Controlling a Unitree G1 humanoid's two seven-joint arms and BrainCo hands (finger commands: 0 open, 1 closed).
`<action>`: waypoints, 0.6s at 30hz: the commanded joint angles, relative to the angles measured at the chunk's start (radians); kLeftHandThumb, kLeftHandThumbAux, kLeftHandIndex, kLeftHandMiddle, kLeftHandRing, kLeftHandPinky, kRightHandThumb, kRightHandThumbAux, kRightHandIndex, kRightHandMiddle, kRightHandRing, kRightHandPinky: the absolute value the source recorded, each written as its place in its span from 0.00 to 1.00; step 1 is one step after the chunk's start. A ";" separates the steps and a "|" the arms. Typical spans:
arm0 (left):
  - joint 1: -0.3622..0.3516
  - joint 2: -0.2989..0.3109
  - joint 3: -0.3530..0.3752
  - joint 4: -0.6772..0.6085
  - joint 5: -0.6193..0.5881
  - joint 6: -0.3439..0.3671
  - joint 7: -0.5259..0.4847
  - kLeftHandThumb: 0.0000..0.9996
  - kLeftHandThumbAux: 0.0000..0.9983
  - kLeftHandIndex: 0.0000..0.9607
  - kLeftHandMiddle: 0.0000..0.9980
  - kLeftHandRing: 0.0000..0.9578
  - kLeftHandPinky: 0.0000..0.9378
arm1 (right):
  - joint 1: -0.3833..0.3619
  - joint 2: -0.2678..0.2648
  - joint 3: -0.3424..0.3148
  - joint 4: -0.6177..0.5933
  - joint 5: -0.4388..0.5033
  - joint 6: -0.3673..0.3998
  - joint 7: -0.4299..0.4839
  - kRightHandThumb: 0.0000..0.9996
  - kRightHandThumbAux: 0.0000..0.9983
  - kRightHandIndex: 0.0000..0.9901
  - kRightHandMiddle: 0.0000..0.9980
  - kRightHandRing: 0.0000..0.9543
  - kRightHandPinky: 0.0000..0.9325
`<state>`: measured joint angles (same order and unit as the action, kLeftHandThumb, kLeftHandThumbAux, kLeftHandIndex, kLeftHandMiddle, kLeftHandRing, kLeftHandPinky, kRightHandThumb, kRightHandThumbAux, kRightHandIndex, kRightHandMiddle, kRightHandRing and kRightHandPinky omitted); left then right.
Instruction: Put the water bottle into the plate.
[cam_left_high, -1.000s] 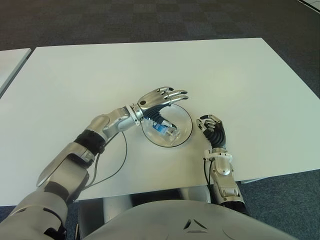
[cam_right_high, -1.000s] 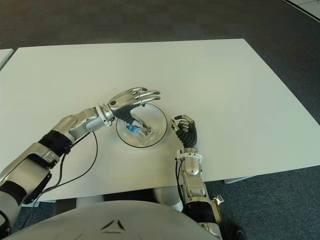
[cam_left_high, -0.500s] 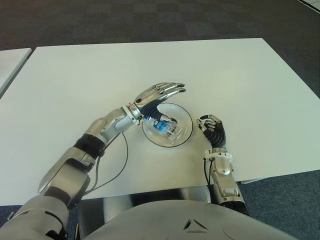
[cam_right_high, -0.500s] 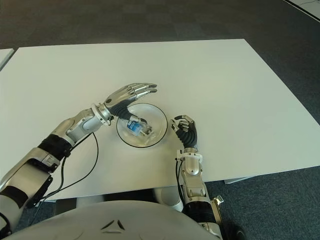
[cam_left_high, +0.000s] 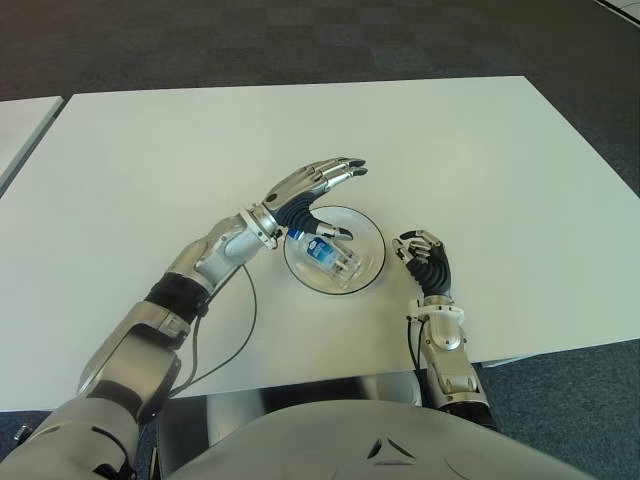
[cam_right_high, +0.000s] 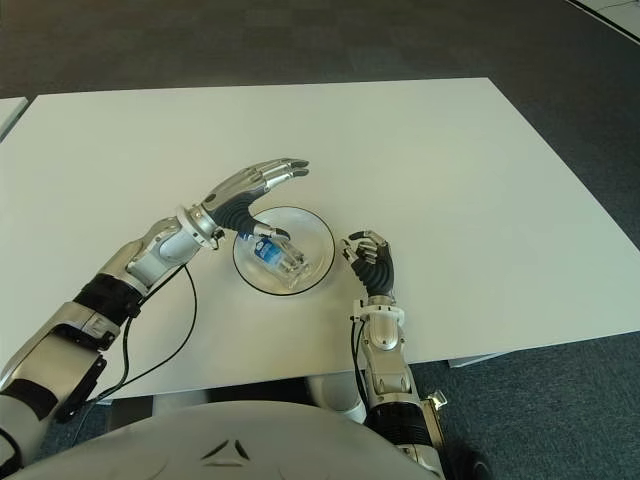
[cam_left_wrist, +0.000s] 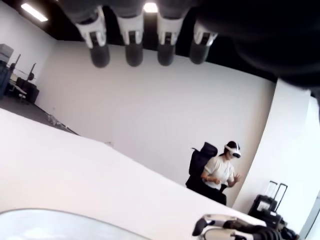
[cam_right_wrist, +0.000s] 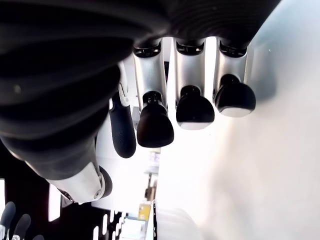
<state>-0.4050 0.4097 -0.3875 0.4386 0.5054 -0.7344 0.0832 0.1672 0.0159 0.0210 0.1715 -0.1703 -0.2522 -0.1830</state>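
Observation:
A small clear water bottle with a blue label lies on its side in the round clear plate at the table's middle front. My left hand hovers above the plate's far left rim, its fingers stretched out flat and holding nothing; the thumb hangs down just over the bottle's cap end. In the left wrist view the straight fingertips show with nothing between them. My right hand shows just right of the plate with its fingers curled and nothing in them.
The white table stretches wide on all sides of the plate. A black cable runs along my left forearm over the table's front. A second table's corner shows at far left. A seated person is beyond the table.
My left hand has lifted. The bottle still lies in the plate. The right hand has not moved.

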 joint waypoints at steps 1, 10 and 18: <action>0.055 -0.013 0.044 -0.036 -0.057 0.011 -0.020 0.11 0.30 0.00 0.00 0.00 0.00 | 0.002 0.001 0.003 0.011 -0.001 0.014 0.000 0.71 0.73 0.44 0.84 0.90 0.92; 0.200 -0.046 0.138 -0.137 -0.176 0.033 -0.019 0.10 0.32 0.00 0.00 0.00 0.00 | -0.002 0.003 0.004 0.022 -0.001 0.006 -0.003 0.71 0.73 0.44 0.84 0.89 0.92; 0.218 -0.089 0.227 0.181 -0.210 -0.147 0.087 0.11 0.32 0.00 0.00 0.00 0.00 | -0.003 0.006 0.005 0.021 -0.001 0.002 -0.004 0.71 0.73 0.44 0.84 0.89 0.92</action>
<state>-0.1818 0.3521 -0.2005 0.4734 0.3048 -0.8324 0.1079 0.1614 0.0178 0.0215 0.1807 -0.1702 -0.2528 -0.1845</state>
